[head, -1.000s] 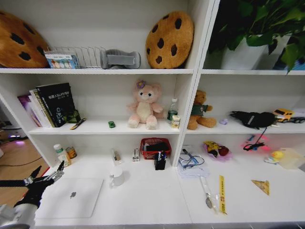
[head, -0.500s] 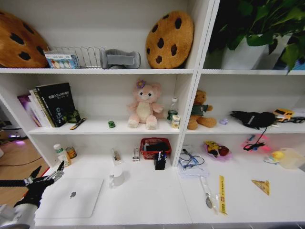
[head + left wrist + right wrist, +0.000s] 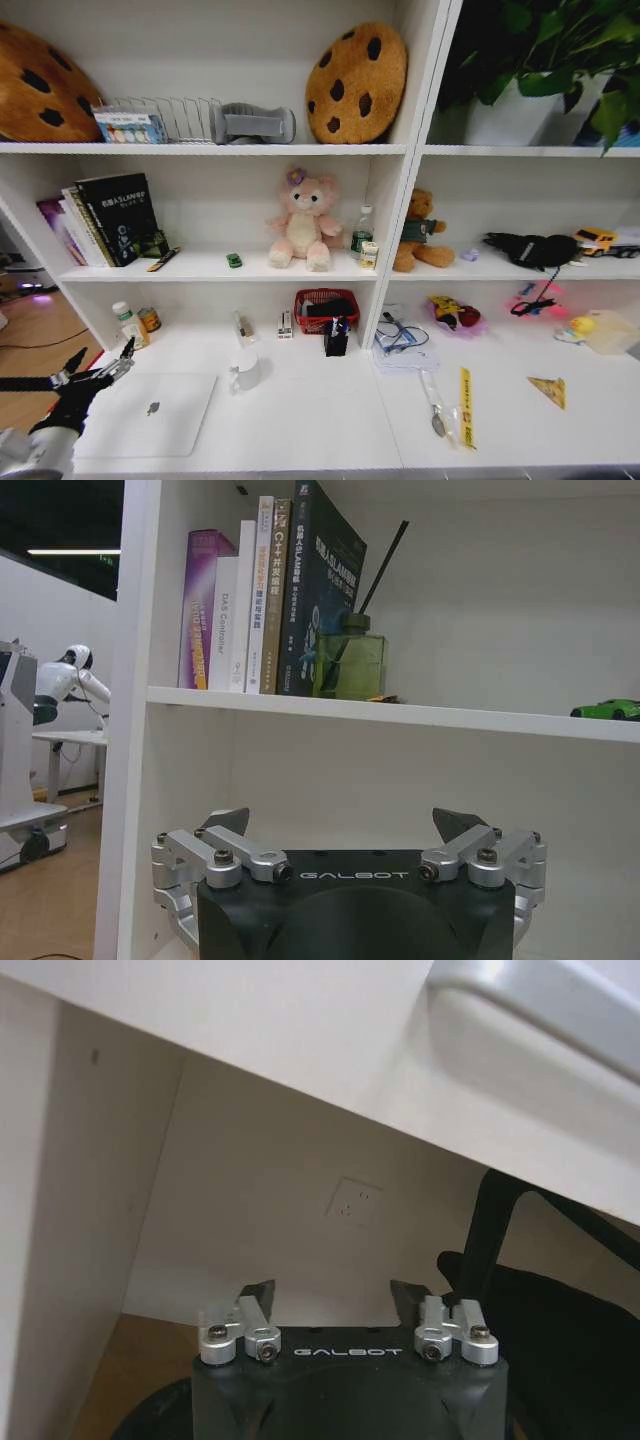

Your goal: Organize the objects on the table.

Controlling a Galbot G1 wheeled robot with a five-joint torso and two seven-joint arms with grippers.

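Two hands belong to this robot. Nearest, at the desk's [image 3: 330, 425] front left corner, the left hand [image 3: 100, 362] hangs just off the edge with its fingers spread apart and nothing between them; in the left wrist view the left hand [image 3: 342, 825] shows the same wide gap, facing the shelving. The right hand [image 3: 332, 1295] sits low beneath a white surface, its fingers parted and holding nothing, with a wall socket [image 3: 353, 1201] behind it and a black chair [image 3: 560, 1300] to one side.

Just beside the left hand lies the closed silver laptop [image 3: 148, 412], flat on the desk. Next to it stands a white mug [image 3: 245, 371]. Toward the right of the desk's near part lie a yellow strip [image 3: 465, 404] and a spoon-like utensil [image 3: 436, 406], side by side, and a yellow paper triangle [image 3: 548, 390] well apart from them.

Farther back on the desk are a white bottle [image 3: 124, 320] and a small can [image 3: 150, 319] at the left, a black pen holder [image 3: 336, 338] in front of a red basket [image 3: 326, 308], and a heap of papers and cable [image 3: 402, 345].

On the shelf above stand books [image 3: 105, 220], a pink plush toy [image 3: 303, 222], a tiny green toy car [image 3: 234, 260] beside it, a water bottle [image 3: 361, 233] and a brown teddy bear [image 3: 420, 233]. On the top shelf are two cookie cushions [image 3: 355, 82], a wire rack [image 3: 165, 118] and a potted plant [image 3: 540, 60].
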